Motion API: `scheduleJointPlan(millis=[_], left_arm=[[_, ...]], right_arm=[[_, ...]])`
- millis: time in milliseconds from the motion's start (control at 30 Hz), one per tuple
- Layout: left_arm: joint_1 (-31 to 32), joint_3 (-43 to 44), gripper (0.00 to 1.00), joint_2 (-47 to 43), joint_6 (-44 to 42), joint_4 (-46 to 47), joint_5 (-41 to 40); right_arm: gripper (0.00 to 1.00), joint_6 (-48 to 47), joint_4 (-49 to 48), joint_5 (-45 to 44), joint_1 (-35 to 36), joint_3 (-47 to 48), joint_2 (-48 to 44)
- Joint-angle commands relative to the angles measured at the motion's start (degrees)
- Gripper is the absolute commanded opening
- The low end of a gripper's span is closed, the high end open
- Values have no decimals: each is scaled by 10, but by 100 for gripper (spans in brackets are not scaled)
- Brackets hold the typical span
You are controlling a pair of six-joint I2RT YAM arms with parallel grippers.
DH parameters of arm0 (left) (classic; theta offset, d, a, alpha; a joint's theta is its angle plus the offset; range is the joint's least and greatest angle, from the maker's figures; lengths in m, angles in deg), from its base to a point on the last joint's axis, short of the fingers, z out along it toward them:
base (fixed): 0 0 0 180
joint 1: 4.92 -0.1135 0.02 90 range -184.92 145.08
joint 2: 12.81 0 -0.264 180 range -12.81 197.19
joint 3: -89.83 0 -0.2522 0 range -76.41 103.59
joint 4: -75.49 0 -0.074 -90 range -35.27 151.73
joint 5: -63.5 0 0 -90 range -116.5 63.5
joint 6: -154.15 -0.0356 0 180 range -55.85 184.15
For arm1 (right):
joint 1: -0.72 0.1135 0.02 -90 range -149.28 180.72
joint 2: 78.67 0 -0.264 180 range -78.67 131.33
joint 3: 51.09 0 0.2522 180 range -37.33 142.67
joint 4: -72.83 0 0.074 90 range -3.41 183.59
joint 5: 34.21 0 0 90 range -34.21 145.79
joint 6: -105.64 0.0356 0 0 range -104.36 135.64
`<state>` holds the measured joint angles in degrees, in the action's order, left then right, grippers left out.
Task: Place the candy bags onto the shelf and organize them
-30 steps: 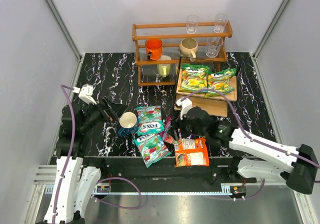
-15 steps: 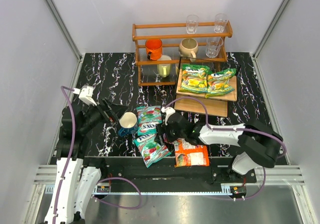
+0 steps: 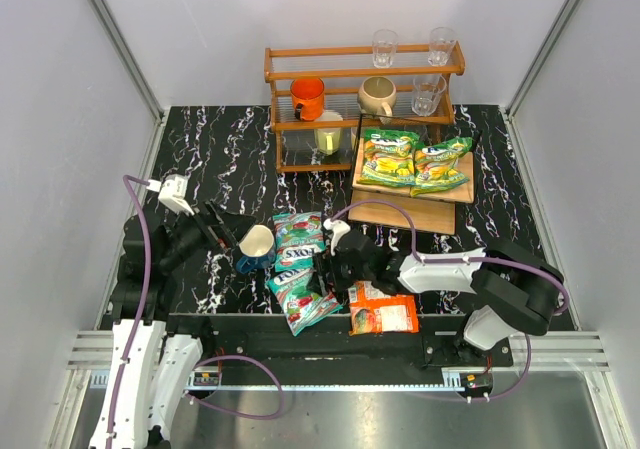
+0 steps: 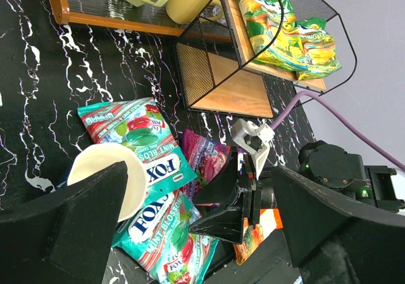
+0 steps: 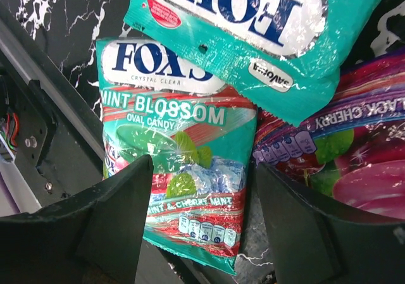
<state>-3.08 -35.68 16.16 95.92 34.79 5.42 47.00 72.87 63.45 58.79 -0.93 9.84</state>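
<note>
Two green-yellow candy bags (image 3: 415,161) lie on the upper board of the pale wood shelf (image 3: 405,212). Two teal FOX'S bags lie near the front edge, one farther (image 3: 298,237) and one nearer (image 3: 303,299). A purple bag (image 5: 345,164) lies between them and the orange bag (image 3: 383,311). My right gripper (image 3: 325,277) is open and low, its jaws either side of the nearer teal bag's (image 5: 183,151) bottom end; the fingers (image 5: 114,221) are apart from it. My left gripper (image 3: 232,231) is open and empty beside the mug (image 3: 257,246).
A taller orange-brown rack (image 3: 360,99) with cups and glasses stands at the back. The blue-and-cream mug (image 4: 107,183) touches the farther teal bag. The table's front edge and a metal rail (image 3: 300,324) run just under the nearer bags.
My right arm has swung left and folded in, from beside the orange bag to low over the nearer teal bag. The left arm has barely moved.
</note>
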Motion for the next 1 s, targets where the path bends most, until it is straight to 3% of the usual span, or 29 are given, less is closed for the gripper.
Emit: scheduleJointPlan(millis=[0,267,467,767,967], left_arm=[[2,0,99,-7,0,13,13],[2,-17,99,-22,4,13,9],[2,-32,99,-31,11,19,7],[2,-35,99,-58,13,18,-3],[2,-50,99,-81,13,14,-10]], right_arm=[[74,6,22,28,11,-5,-11],[74,91,-23,-57,23,-104,-98],[74,145,-35,-133,48,-121,-125],[73,274,-100,-239,85,-161,-114],[71,295,-182,-302,142,-160,-27]])
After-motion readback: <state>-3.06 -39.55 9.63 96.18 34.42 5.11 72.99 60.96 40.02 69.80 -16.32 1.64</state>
